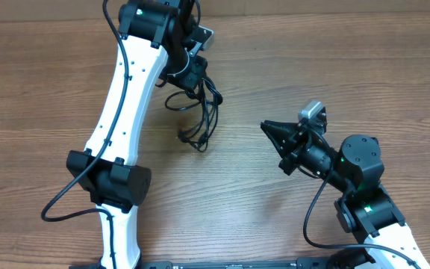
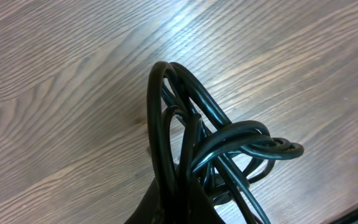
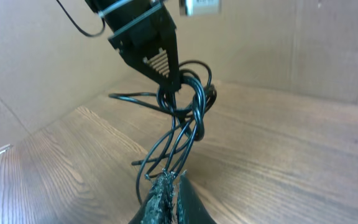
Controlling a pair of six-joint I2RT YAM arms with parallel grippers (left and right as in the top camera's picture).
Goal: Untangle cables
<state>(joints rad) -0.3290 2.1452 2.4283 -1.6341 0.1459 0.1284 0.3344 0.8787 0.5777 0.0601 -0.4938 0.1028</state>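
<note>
From overhead, the left tool (image 1: 192, 75) is pressed together on the cables (image 1: 204, 112) at the far middle of the desk (image 1: 312, 60). The cables are a small knot of thin black cord. Loose loops trail from it towards the near side, ending in a small hooked tip. The right tool (image 1: 269, 128) is pressed together on nothing, points left and sits well apart from the bundle.

In the left wrist view, the cables (image 2: 216, 143) rise from the dark left tool (image 2: 173, 208) at the bottom edge. They are glossy black strands in overlapping arcs, one tall loop and several flatter ones crossing to the right, above the pale wood-grain desk (image 2: 73, 93).

In the right wrist view, the left tool (image 3: 169, 71) pinches the cables (image 3: 188, 112) at a tight knot. Thin strands hang down from the knot towards the desk (image 3: 291, 155). The right tool (image 3: 168, 193) is pressed together at the bottom edge.
</note>
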